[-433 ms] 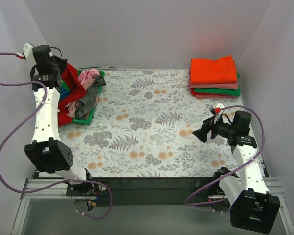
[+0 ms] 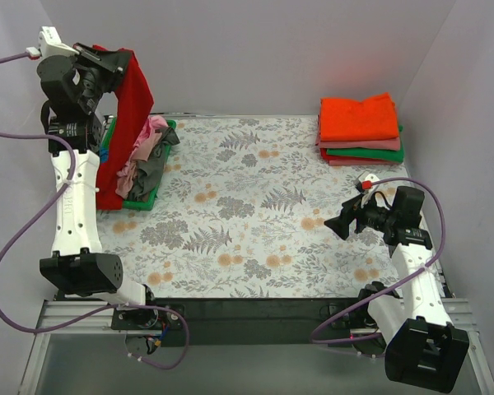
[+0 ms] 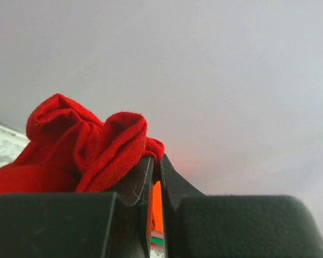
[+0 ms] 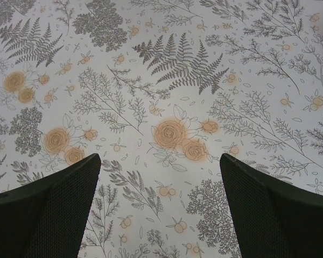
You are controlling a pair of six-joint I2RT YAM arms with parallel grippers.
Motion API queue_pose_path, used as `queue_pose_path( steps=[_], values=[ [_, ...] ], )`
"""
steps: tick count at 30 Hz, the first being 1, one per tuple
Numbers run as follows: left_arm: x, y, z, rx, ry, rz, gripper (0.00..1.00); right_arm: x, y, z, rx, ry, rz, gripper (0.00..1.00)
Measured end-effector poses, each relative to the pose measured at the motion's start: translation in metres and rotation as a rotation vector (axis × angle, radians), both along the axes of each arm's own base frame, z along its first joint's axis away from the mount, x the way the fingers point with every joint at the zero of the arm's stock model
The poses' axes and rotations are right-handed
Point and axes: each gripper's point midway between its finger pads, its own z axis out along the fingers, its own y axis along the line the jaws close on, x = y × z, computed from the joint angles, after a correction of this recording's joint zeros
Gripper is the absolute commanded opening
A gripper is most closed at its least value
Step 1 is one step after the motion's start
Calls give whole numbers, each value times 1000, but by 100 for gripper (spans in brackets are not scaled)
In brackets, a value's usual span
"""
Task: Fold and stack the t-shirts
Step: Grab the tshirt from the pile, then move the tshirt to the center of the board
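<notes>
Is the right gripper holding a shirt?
No, the right gripper is wide open, and only the flowery tablecloth shows between its fingers.

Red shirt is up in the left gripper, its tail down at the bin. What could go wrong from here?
1. The left gripper pinches only a bunched fold of the red shirt, so it may slip out.
2. The shirt's lower end hangs against the pink and grey shirts in the green basket and may drag them out.
3. The right gripper hovers open across the table, so the shirt may land crumpled.
</notes>
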Motion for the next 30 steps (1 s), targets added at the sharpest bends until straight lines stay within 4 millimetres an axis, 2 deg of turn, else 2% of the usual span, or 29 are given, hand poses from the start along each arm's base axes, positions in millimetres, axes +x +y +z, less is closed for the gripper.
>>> queue_pose_path(
  steps=[4,6,13,17,22,27,30],
  values=[
    [-13,-29,28,20,-79,-88,0,0,-1,0,0,0,-4,98],
    [-20,-37,39,31,-109,-106,0,0,-1,0,2,-1,-4,97],
    [-37,-46,69,63,-187,-124,0,1,-3,1,4,-1,-8,97],
    [-49,-61,87,70,-235,-159,0,1,-3,0,5,0,-12,98],
    [-82,-85,141,71,-389,-228,0,1,-4,-1,6,7,-13,98],
    [-124,-89,201,58,-585,-245,0,2,-5,-1,6,7,-18,97],
    [-139,-94,216,40,-648,-278,0,2,-6,-1,8,6,-20,97]
  ],
)
